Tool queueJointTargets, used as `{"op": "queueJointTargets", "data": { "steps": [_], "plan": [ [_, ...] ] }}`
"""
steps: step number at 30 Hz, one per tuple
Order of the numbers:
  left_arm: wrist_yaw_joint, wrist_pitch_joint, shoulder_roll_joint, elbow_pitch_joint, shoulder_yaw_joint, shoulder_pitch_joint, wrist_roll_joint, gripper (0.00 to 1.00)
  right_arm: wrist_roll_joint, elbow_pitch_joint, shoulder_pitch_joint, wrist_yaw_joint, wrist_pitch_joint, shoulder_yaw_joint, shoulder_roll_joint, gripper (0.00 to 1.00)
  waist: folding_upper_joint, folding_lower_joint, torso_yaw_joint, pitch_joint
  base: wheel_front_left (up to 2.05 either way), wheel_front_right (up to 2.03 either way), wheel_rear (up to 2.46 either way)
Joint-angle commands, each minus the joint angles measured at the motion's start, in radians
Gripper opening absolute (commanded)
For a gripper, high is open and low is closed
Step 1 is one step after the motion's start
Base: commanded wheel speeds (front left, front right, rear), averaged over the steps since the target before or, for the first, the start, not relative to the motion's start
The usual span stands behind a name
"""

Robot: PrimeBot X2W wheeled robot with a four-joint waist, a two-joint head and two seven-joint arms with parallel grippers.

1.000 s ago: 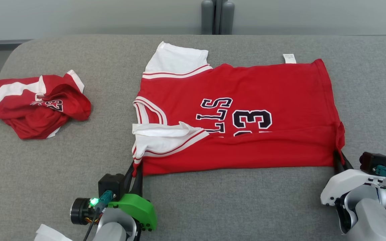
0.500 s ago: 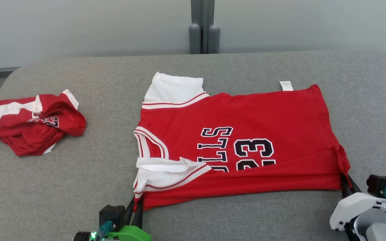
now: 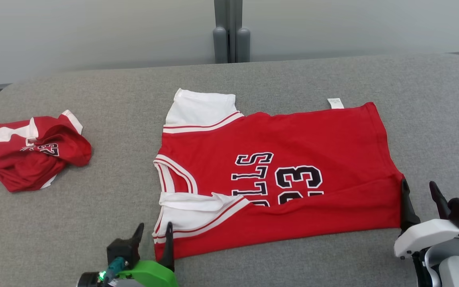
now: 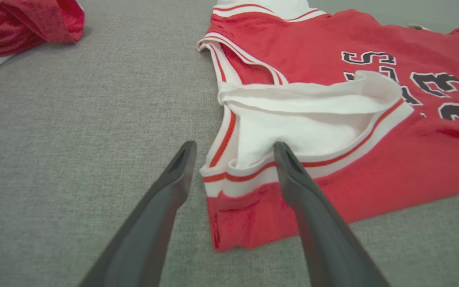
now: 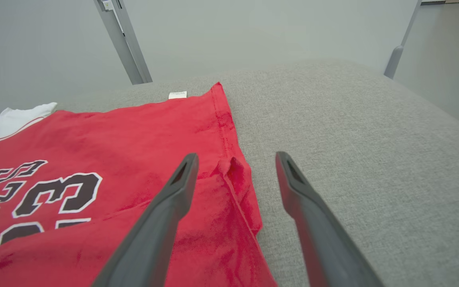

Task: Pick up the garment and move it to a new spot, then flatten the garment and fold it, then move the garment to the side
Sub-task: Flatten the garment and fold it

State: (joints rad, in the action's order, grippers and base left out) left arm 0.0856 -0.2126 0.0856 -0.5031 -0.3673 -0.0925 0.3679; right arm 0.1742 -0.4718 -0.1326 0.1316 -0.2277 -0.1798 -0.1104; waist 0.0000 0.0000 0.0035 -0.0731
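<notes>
Red garment (image 3: 293,151) lies spread on the grey pad (image 3: 54,223), sleeve corner between the parted jaws of the left gripper (image 3: 154,229), hem corner between the parted jaws of the right gripper (image 3: 418,183).

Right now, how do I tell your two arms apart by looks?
The left tool has a bright green housing; the right tool has a white housing and a pale grey forearm. Both carry two long, dark grey tapered fingers, a black block and a teal cable plug.
</notes>
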Motion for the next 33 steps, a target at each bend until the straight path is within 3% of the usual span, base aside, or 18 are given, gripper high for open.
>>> {"op": "queueJointTargets", "data": {
  "steps": [1,8,14,18,27,33],
  "plan": [
    [0.007,-0.007,0.013,0.017,0.012,-0.024,0.007,1.0,-0.013,0.025,0.005,-0.002,-0.014,0.0,0.003,1.0,0.0,0.0,-0.004,-0.008,0.0,0.0,0.0],
    [0.021,-0.028,0.038,0.089,0.056,-0.097,0.014,1.0,-0.036,0.139,-0.007,-0.002,-0.033,0.033,0.023,1.0,0.0,0.0,-0.022,-0.041,0.0,0.0,0.0],
    [0.001,-0.006,0.063,0.13,0.067,-0.22,0.007,1.0,-0.056,0.206,-0.056,-0.002,-0.037,0.069,0.027,1.0,0.0,0.0,-0.047,-0.105,0.0,0.0,0.0],
    [-0.035,0.111,0.12,0.107,0.046,-0.381,-0.025,1.0,-0.098,0.221,-0.143,-0.002,-0.007,0.12,0.004,1.0,0.0,0.0,-0.074,-0.186,0.0,0.0,0.0],
    [-0.185,0.416,0.216,-0.033,0.0,-0.81,-0.006,1.0,-0.106,0.236,-0.367,-0.002,0.029,0.211,-0.043,1.0,0.0,0.0,-0.145,-0.348,0.0,0.0,0.0],
    [-0.215,0.603,0.275,-0.143,-0.122,-0.994,0.028,1.0,-0.087,0.224,-0.457,-0.002,0.025,0.242,-0.062,1.0,0.0,0.0,-0.186,-0.409,0.0,0.0,0.0]
  ]
}}
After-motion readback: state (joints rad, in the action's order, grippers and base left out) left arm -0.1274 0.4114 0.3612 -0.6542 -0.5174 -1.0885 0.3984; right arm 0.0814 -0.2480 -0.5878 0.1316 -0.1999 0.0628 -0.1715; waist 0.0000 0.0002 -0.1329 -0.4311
